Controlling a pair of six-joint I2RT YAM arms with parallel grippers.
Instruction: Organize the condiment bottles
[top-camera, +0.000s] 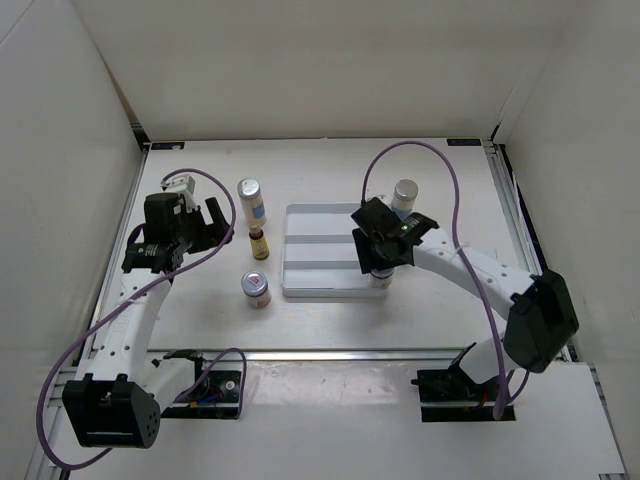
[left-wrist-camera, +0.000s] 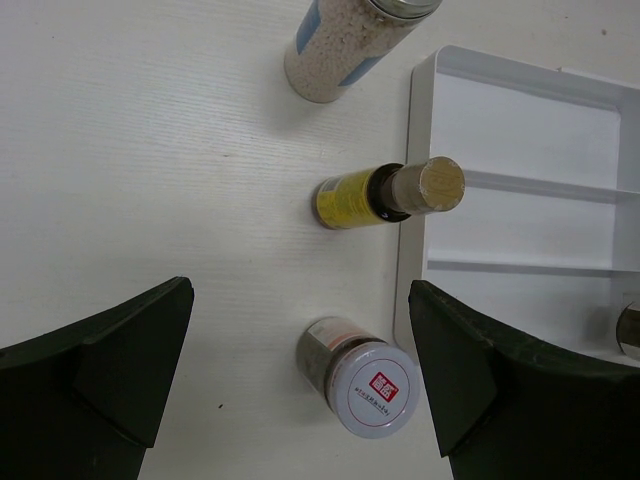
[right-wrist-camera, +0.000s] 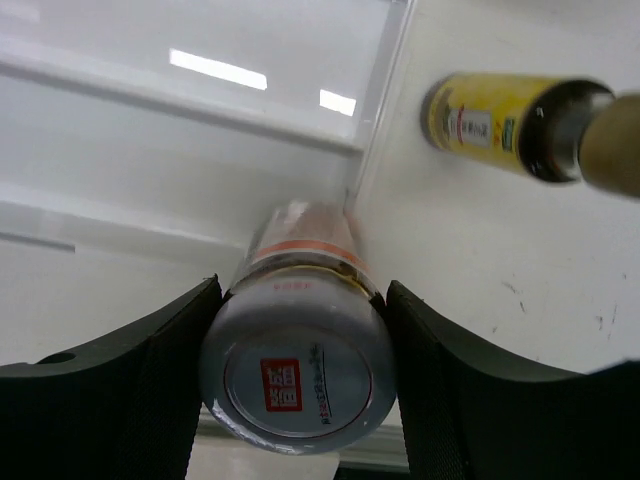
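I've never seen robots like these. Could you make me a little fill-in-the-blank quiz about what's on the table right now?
The right gripper is shut on a squat jar whose silver lid bears a ____ mark.
The left gripper has its jaws ____, holding nothing.
Left of the white tray, a tall white bottle, a slim yellow bottle and a second squat jar stand on the ____.
Missing words: red; open; table.

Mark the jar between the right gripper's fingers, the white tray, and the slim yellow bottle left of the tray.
squat jar (right-wrist-camera: 297, 385), right wrist view, on its silver lid.
white tray (top-camera: 320, 293), top external view, on its near rim.
slim yellow bottle (left-wrist-camera: 350, 198), left wrist view, on its yellow label.
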